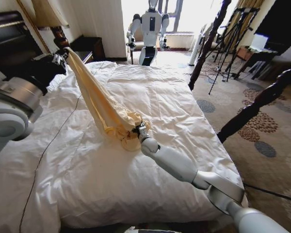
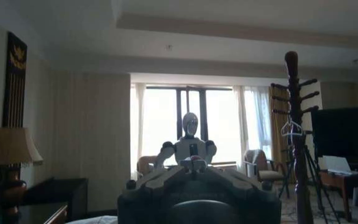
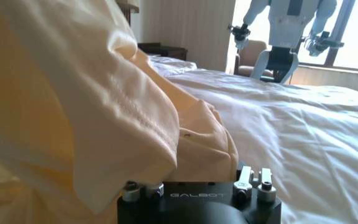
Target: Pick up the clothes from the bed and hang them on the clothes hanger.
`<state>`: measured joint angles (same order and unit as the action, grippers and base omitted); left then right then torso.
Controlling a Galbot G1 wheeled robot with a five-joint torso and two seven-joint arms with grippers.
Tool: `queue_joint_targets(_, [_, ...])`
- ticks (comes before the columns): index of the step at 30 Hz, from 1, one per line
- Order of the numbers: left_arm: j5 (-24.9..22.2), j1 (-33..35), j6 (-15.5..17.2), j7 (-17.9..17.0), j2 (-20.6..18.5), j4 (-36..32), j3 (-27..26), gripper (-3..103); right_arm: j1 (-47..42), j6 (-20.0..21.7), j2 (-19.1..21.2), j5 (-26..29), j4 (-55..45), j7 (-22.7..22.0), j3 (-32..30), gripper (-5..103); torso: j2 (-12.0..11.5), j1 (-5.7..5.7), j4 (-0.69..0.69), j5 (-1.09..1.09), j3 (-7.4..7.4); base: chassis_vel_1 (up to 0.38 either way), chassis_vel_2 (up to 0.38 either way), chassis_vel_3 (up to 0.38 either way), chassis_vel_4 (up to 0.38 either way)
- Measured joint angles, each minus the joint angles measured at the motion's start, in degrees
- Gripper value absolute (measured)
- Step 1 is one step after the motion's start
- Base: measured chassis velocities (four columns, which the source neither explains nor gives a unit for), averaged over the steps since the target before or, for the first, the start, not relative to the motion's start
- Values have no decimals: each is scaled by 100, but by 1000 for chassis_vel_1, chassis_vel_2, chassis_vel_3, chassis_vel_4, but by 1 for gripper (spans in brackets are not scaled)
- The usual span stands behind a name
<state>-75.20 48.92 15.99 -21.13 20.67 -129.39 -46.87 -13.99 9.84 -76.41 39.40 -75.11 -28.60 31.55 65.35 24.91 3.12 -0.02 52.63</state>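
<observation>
The clothes (image 1: 99,102), a pale yellow shirt, hang in a long strip above the bed (image 1: 184,111). My left gripper (image 1: 63,51) is raised at the left and shut on the shirt's top end. The lower end bunches on the white duvet, where my right gripper (image 1: 137,130) is pushed into the bunch. In the right wrist view the yellow fabric (image 3: 92,93) drapes over the gripper's black body (image 3: 197,205). A thin wire clothes hanger (image 2: 290,129) hangs on a dark coat stand (image 2: 296,140) across the room.
Another white robot (image 1: 149,26) stands beyond the foot of the bed by the window. Dark wooden posts (image 1: 208,43) rise on the right side, with black tripods (image 1: 233,34) behind them. A thin black cable (image 1: 53,141) runs over the duvet. A lamp (image 1: 48,14) stands at the far left.
</observation>
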Motion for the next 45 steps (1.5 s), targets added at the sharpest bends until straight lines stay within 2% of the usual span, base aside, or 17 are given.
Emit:
queue_joint_targets(2, [0, 37, -2, 8, 4, -13, -44, 0, 74, -16, 4, 1, 47, 3, -14, 60, 0, 0, -1, 0, 0, 0, 0, 0, 0])
queue_joint_targets(5, [0, 115, -5, 13, 11, -32, -149, 0, 283, -32, 25, 10, 162, 14, -53, 43, 0, 0, -1, -1, 0, 0, 0, 0, 0])
queue_joint_targets(6, [0, 115, -5, 13, 11, -32, -149, 0, 283, -32, 25, 10, 162, 14, -53, 43, 0, 0, -1, -1, 0, 0, 0, 0, 0])
queue_joint_targets(13, [-75, 573, -60, 74, -37, -48, -784, 0, 882, -32, 117, 134, 386, 21, -134, 11, 0, 0, -1, 0, 0, 0, 0, 0, 0])
queue_joint_targets(15, [-88, 618, -74, 74, -52, -29, -866, 0, 1006, -27, 138, 155, 382, 21, -155, 11, 0, 0, -2, 0, 0, 0, 0, 0, 0])
queue_joint_targets(16, [-109, 659, -87, 73, -77, 3, -967, 0, 1222, -8, 207, 186, 322, 23, -169, 1, 0, 0, -2, -1, 0, 0, 0, 0, 0])
queue_joint_targets(22, [-127, 698, -143, 43, -163, 83, -1254, 0, 1913, 239, 578, 569, -191, 57, -173, -1, 0, 0, 0, -1, 0, 0, 0, 0, 0])
queue_joint_targets(25, [-138, 750, -158, -19, -211, 95, -1561, 0, 2460, 596, 1020, 1318, -982, 56, -162, -1, 0, 0, 0, 0, -1, 0, 0, 0, 0])
queue_joint_targets(26, [-138, 750, -158, -19, -211, 95, -1561, 0, 2460, 596, 1020, 1318, -982, 56, -162, -1, 0, 0, 0, 0, -1, 0, 0, 0, 0])
queue_joint_targets(30, [-267, 1377, -160, -32, -225, -37, -2445, 0, 3002, 988, 1598, 2391, -2102, -116, -108, -1, 0, 0, 0, 0, -1, 0, 0, 0, 0])
queue_joint_targets(31, [-267, 1377, -160, -32, -225, -37, -2445, 0, 3002, 988, 1598, 2391, -2102, -116, -108, -1, 0, 0, 0, 0, -1, 0, 0, 0, 0])
queue_joint_targets(35, [-628, 1943, -121, -77, -266, -208, -3461, 0, 3590, 1234, 2138, 3399, -3011, -319, -72, 0, 0, -1, -2, -1, -1, 0, 0, 0, 0])
queue_joint_targets(37, [-737, 1999, -93, -104, -293, -232, -3708, 0, 3778, 1320, 2320, 3685, -3249, -355, -70, 0, 0, -2, -2, -2, -1, 0, 0, 0, 0])
queue_joint_targets(39, [-1019, 2067, 42, -142, -356, -254, -4181, 0, 4144, 1509, 2732, 4210, -3707, -449, -71, 0, 0, -1, -2, 1, -1, 0, 0, 0, 0])
queue_joint_targets(40, [-1019, 2067, 42, -142, -356, -254, -4181, 0, 4144, 1509, 2732, 4210, -3707, -449, -71, 0, 0, -1, -2, 1, -1, 0, 0, 0, 0])
queue_joint_targets(43, [-1485, 2132, 328, -264, -470, -321, -4789, 0, 4573, 1703, 3439, 4743, -4267, -475, -136, 0, 0, -2, -1, 2, -2, 0, 0, 0, 0])
queue_joint_targets(45, [-1640, 2134, 424, -315, -509, -352, -4937, 0, 4693, 1740, 3671, 4909, -4424, -454, -187, 0, 0, -2, -1, 2, -2, 0, 0, 0, 0])
